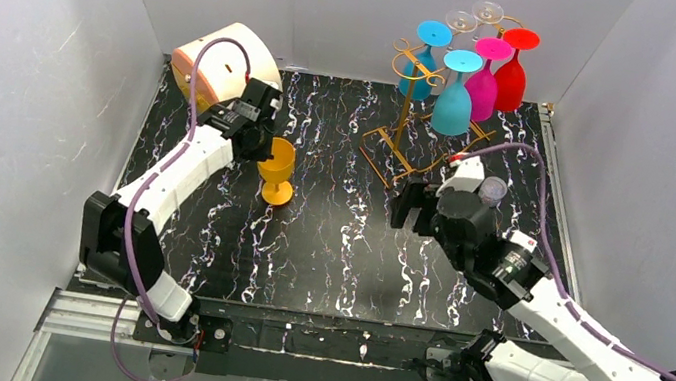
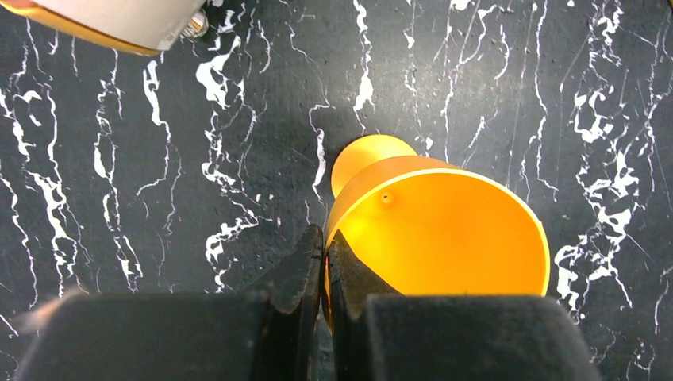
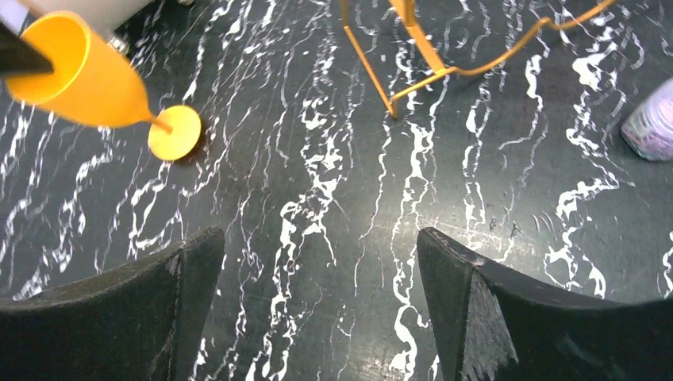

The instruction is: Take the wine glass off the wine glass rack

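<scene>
The jaws of my left arm [image 1: 180, 172] were pinching the rim of the orange plastic wine glass [image 1: 276, 171], one jaw inside the bowl and one outside. The glass was upright left of centre in the top view, well apart from the tall gold wire wine glass rack [image 1: 403, 119] at upper right. Whether its foot touched the black, white-veined worktop [image 1: 334, 261] I could not tell. A blue glass [image 1: 418, 79], a teal glass [image 1: 452, 112], a magenta glass [image 1: 481, 93] and a red glass [image 1: 510, 83] hung upside down on the rack. My right arm [image 1: 505, 261] hovered near the rack's base, lower in the frame, its jaws spread wide.
</scene>
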Controlling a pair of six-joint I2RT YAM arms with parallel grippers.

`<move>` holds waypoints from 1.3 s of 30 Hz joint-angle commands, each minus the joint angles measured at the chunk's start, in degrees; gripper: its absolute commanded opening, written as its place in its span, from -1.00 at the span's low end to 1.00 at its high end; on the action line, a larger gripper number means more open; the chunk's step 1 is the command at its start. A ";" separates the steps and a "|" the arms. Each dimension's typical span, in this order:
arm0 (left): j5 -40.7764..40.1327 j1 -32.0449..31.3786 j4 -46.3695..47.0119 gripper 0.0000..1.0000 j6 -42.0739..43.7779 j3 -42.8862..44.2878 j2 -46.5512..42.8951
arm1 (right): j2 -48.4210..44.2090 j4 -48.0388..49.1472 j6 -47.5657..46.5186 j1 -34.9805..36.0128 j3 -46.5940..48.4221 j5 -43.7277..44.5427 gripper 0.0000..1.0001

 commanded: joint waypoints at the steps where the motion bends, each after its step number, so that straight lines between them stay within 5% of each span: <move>1: -2.20 1.89 0.83 -1.00 1.29 3.63 1.38 | 1.84 -6.42 8.31 -8.74 5.62 -6.78 0.97; 5: -0.56 3.63 1.84 -1.00 1.67 3.92 2.76 | 5.41 -9.35 8.87 -24.06 8.14 -25.39 0.97; 9: -0.19 4.47 2.18 -1.00 2.24 4.92 4.34 | 7.59 -10.82 9.76 -31.43 11.28 -35.93 0.97; 20: 1.45 5.34 4.24 -1.00 0.46 4.83 7.68 | 14.15 -9.82 14.14 -38.92 23.83 -42.67 0.97; 30: -0.03 6.02 4.53 -1.00 0.80 6.01 8.45 | 19.32 -7.70 17.75 -41.15 32.35 -37.49 0.97; 39: 1.93 6.88 3.15 -0.74 0.69 7.96 10.47 | 23.49 -7.39 18.63 -46.44 35.54 -45.29 0.97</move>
